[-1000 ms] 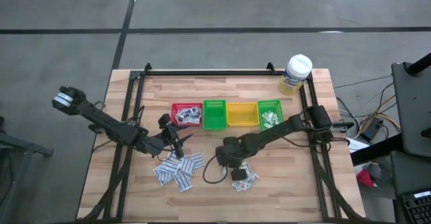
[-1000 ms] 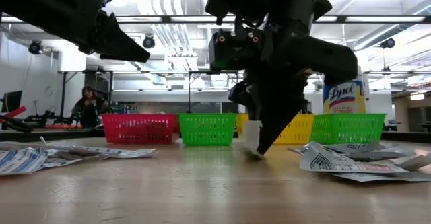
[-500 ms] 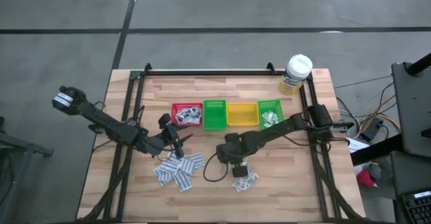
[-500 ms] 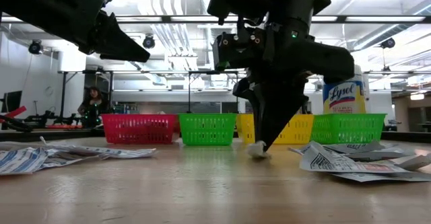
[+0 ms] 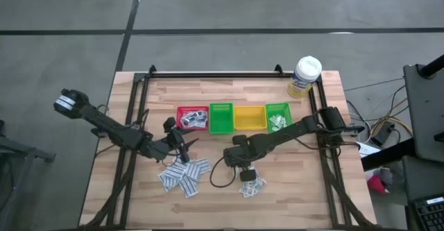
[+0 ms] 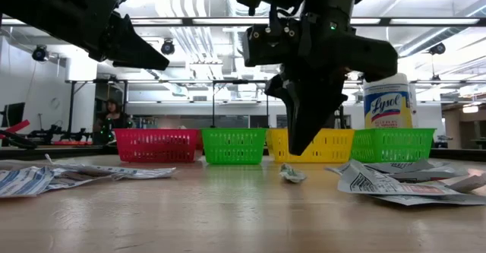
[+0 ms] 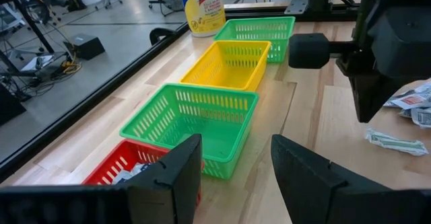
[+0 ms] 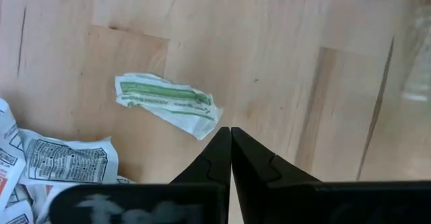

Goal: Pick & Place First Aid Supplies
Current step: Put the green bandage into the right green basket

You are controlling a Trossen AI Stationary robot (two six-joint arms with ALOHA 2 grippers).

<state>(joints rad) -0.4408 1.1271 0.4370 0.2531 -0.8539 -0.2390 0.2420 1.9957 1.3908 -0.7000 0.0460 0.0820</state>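
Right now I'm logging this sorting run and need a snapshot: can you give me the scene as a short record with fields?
right gripper: fingers shut, empty, raised above the table
dropped packet: green-printed, crumpled, lying on the wood under the right gripper, held by nothing
left gripper: fingers open, empty, facing the bins
bins: red bin and far green bin hold packets; near green bin and yellow bin look empty
loose packets: left pile, right pile
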